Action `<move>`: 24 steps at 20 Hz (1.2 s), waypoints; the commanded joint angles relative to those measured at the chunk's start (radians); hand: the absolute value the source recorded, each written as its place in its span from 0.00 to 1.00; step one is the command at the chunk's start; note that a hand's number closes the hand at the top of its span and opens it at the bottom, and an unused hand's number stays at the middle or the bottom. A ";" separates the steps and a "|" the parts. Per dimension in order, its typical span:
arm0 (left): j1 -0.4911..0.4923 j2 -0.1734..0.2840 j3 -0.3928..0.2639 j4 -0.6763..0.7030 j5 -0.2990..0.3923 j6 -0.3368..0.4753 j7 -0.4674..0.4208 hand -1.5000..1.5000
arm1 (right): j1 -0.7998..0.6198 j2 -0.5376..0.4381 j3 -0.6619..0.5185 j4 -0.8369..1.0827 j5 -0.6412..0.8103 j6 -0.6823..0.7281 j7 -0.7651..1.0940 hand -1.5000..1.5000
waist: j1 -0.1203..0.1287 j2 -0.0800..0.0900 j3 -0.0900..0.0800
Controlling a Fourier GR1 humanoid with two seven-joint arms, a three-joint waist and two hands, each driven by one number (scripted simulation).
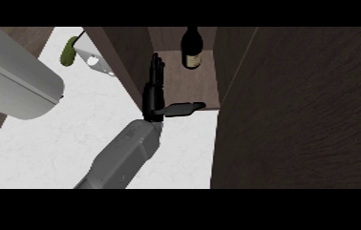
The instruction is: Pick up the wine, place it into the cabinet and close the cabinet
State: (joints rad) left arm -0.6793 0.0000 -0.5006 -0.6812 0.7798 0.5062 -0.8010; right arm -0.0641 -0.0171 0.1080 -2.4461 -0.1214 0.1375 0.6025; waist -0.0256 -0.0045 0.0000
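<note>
left hand [153, 93] has straight fingers [156, 67] pressed together along the cabinet [127, 52] wall, thumb out, holding nothing. wine [191, 47] stands inside, just right of the fingertips; its label is unreadable.

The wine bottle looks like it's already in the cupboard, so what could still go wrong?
The wine bottle stands inside the cabinet, but the left hand, fingers straight, is in the opening, close to the left cabinet wall. Pulling back, it might clip that wall. The right cabinet door stands wide open; closing it early could catch the hand.
</note>
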 commanded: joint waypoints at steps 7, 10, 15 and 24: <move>0.273 0.000 -0.245 -0.461 -0.060 0.251 0.031 0.00 | -0.032 -0.023 -0.034 -0.111 -0.030 -0.047 0.098 0.00 | 0.025 0.000 0.000; 0.352 0.006 -0.241 -0.586 -0.133 0.253 0.085 0.00 | -0.085 -0.041 -0.057 -0.065 -0.028 -0.046 0.096 0.00 | 0.033 0.001 0.000; 0.429 0.069 -0.279 -0.790 -0.222 0.363 0.210 0.00 | -0.053 -0.030 -0.042 -0.034 -0.007 -0.035 0.055 0.00 | 0.030 0.002 0.000; 0.672 0.214 -0.355 -1.111 -0.294 0.359 0.238 0.00 | 0.076 -0.042 -0.003 -0.143 -0.060 0.014 0.076 0.00 | 0.027 0.001 0.000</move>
State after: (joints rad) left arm -0.0997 0.1545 -0.8166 -1.6663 0.5123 0.8591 -0.5763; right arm -0.0410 -0.0423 0.0976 -2.4653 -0.1062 0.1365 0.6108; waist 0.0030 -0.0037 0.0002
